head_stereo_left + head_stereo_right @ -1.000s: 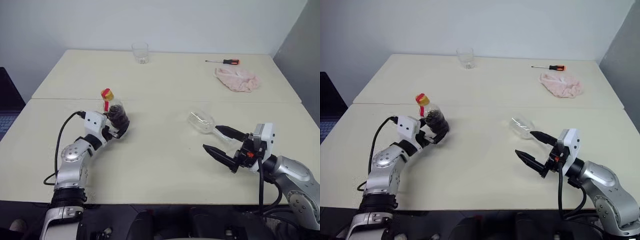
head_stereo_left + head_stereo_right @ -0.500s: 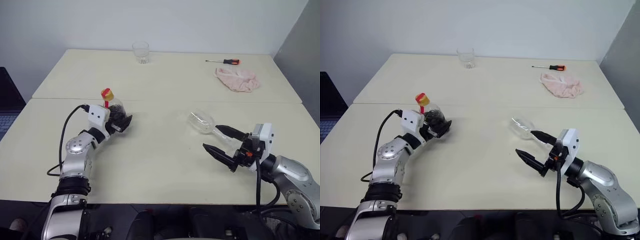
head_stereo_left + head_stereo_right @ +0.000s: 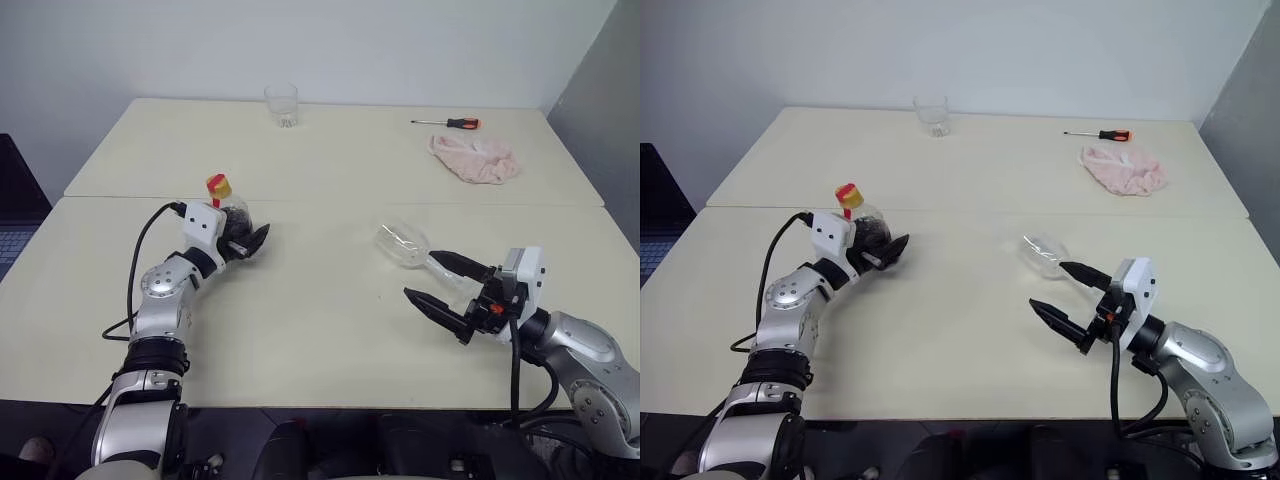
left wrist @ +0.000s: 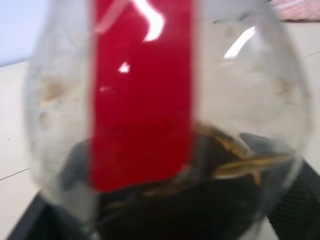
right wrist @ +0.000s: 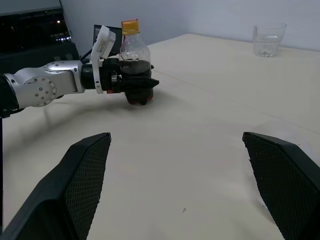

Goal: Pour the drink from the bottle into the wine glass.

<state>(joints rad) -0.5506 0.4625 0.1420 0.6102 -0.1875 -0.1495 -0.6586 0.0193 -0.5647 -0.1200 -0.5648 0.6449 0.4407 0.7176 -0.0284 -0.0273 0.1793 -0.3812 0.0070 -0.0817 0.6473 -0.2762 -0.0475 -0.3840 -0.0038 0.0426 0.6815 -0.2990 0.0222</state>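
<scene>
The bottle (image 3: 229, 213), clear with a yellow cap and a red label strip, stands upright on the left of the table. The dark drink (image 5: 136, 68) fills its lower half. My left gripper (image 3: 248, 232) reaches in level, and its black fingers (image 5: 141, 83) are open around the bottle's lower body. In the left wrist view the bottle (image 4: 160, 120) sits very close. The wine glass (image 3: 403, 243) lies on its side right of centre, with its stem pointing toward my right gripper (image 3: 420, 276). That gripper is wide open with nothing between its fingers, just in front of the glass.
A clear stemless tumbler (image 3: 281, 104) stands at the far edge of the table (image 3: 320, 340). An orange-handled screwdriver (image 3: 447, 123) and a crumpled pink cloth (image 3: 475, 159) lie at the far right. A seam (image 3: 330, 202) runs across between two tabletops.
My left gripper has slid forward around the bottle, and its fingers have stayed as wide apart as before. The right arm and the wine glass have stayed put.
</scene>
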